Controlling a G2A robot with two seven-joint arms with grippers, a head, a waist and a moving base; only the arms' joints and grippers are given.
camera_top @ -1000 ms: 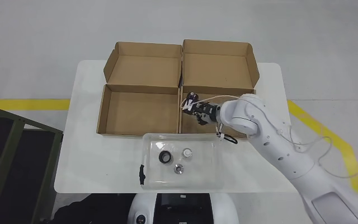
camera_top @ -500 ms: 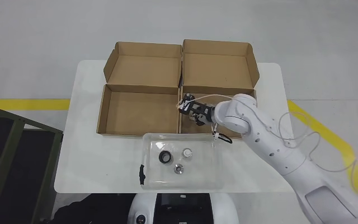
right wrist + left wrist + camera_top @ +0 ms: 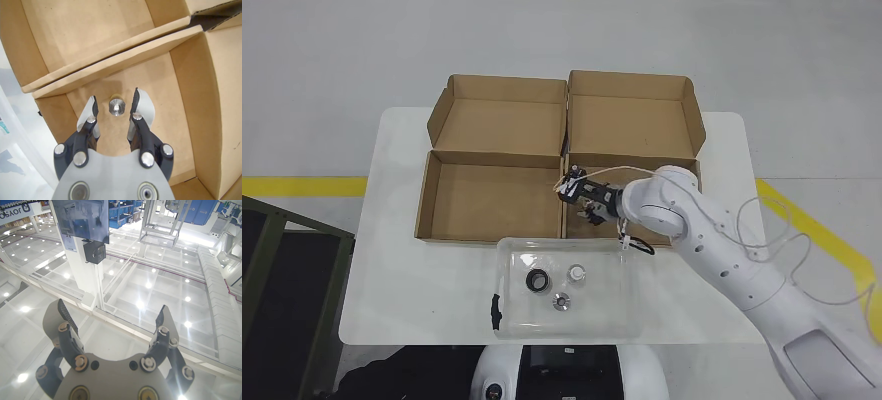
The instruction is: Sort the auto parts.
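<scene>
Seen from overhead, the white right arm (image 3: 712, 250) hides much of the floor of the right-hand brown cardboard box (image 3: 592, 228). Just in front of that box, in the clear plastic tray (image 3: 607, 295), the dark ring (image 3: 537, 281), pale piece (image 3: 577, 271) and grey piece (image 3: 562, 301) are too small to identify.

— What colours are on your table (image 3: 392, 270)?
— It's white. Your left box (image 3: 489, 200) and right box (image 3: 642, 140) are plain brown cardboard. The near tray (image 3: 614, 312) is clear.
— And the parts?
— In your tray you have a black ring (image 3: 536, 281), a silver disc (image 3: 561, 301) and a whitish piece (image 3: 577, 271). The part (image 3: 117, 108) in the right box is shiny silver with a brassy end.
— Grippers?
— Your right gripper (image 3: 115, 97) has white fingers (image 3: 145, 106), black pads (image 3: 95, 107), black links and a grey plate. Your left gripper (image 3: 112, 304) is grey with black ribbed pads. A yellow stripe (image 3: 302, 186) crosses the grey floor (image 3: 542, 40).
</scene>
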